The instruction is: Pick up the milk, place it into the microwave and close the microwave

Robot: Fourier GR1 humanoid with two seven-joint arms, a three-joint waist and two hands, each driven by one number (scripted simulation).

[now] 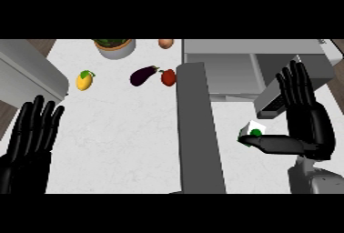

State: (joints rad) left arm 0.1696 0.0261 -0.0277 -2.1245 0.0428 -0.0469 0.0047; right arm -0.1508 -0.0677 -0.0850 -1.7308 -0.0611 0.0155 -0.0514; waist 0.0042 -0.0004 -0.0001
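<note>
Milk [255, 130]: beside right hand [310, 129], fingers straight, thumb touching, ungrasped; risk of toppling if nudged; left hand [30, 136] open, resting.

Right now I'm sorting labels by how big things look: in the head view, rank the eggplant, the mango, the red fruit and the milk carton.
1. Eggplant, largest.
2. Mango and red fruit: too alike to rank.
Milk carton: unranked, partly hidden by the right hand.

The left hand [30, 136] rests low at the left, fingers straight. The right hand [308, 123] points up, thumb stretched sideways.
</note>
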